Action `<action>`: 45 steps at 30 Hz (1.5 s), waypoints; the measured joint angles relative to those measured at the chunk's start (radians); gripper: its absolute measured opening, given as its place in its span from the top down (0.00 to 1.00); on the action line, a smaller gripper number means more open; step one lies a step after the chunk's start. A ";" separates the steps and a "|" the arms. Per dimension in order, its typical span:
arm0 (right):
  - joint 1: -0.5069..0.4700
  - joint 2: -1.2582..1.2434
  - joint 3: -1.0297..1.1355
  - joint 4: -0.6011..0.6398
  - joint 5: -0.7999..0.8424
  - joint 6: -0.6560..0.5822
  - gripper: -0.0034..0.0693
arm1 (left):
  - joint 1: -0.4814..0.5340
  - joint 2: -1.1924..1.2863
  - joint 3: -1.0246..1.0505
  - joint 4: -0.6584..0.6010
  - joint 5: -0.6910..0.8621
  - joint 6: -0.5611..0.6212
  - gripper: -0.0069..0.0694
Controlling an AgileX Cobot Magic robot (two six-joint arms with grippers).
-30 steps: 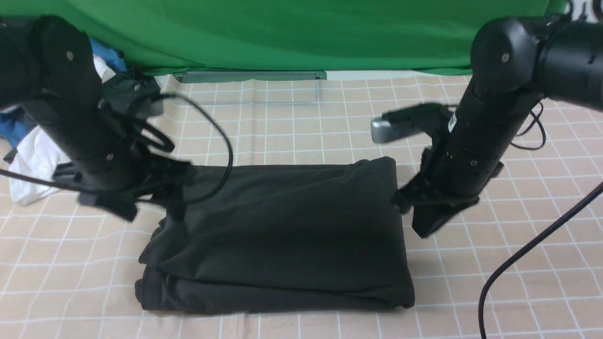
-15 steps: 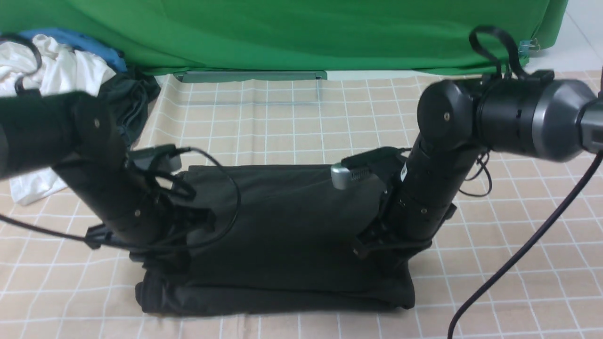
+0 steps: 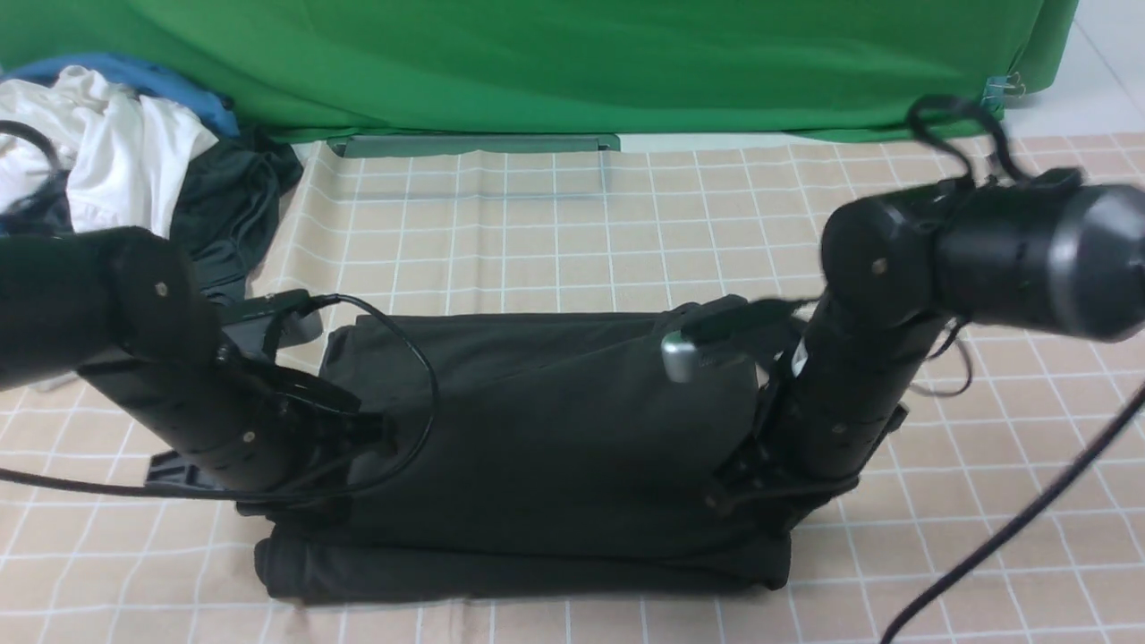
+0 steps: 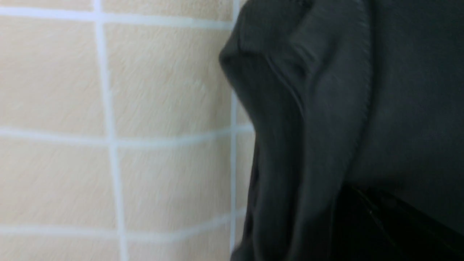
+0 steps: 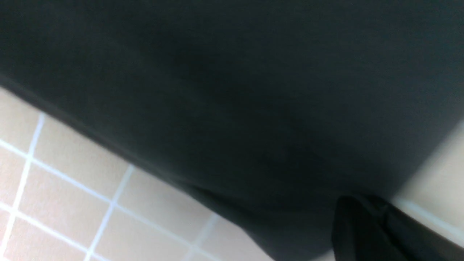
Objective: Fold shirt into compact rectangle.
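Observation:
The black shirt (image 3: 546, 420) lies folded in a thick rectangle on the checked cloth, with a lower layer showing along the near edge. My left gripper (image 3: 309, 510) is low at its near-left side, shut on the shirt's edge; bunched dark folds (image 4: 362, 90) run into the jaws (image 4: 380, 224). My right gripper (image 3: 760, 505) is low at the near-right side, also shut on the shirt. In the right wrist view the black cloth (image 5: 232, 90) fills most of the frame and the closed fingers (image 5: 369, 228) sit at its edge. Both sets of fingertips are mostly hidden by the arms in the front view.
A pile of white, blue and dark clothes (image 3: 116, 170) lies at the back left. A green backdrop (image 3: 537, 63) and a metal bar (image 3: 474, 143) close off the far side. The beige checked tablecloth (image 3: 555, 224) surrounds the shirt. A black cable (image 3: 1011, 528) crosses the right foreground.
Both arms have come down and toward me to the shirt's near side edges. The left gripper, open a second ago, has shut; the right has also shut on the cloth.

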 joint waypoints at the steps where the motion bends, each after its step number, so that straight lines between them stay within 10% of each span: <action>1: -0.005 -0.041 0.000 -0.014 0.002 0.002 0.90 | 0.000 -0.031 0.000 0.004 0.010 0.000 0.88; 14: -0.050 -0.806 0.054 -0.137 -0.250 0.018 0.90 | 0.000 -0.686 0.000 0.052 0.021 0.025 0.88; 26: -0.051 -1.402 0.540 -0.178 -0.697 -0.042 0.90 | 0.000 -1.178 0.204 0.102 -0.065 0.025 0.88; 45: -0.052 -1.562 0.675 -0.185 -0.886 -0.043 0.80 | 0.000 -1.310 0.373 0.103 -0.276 0.025 0.88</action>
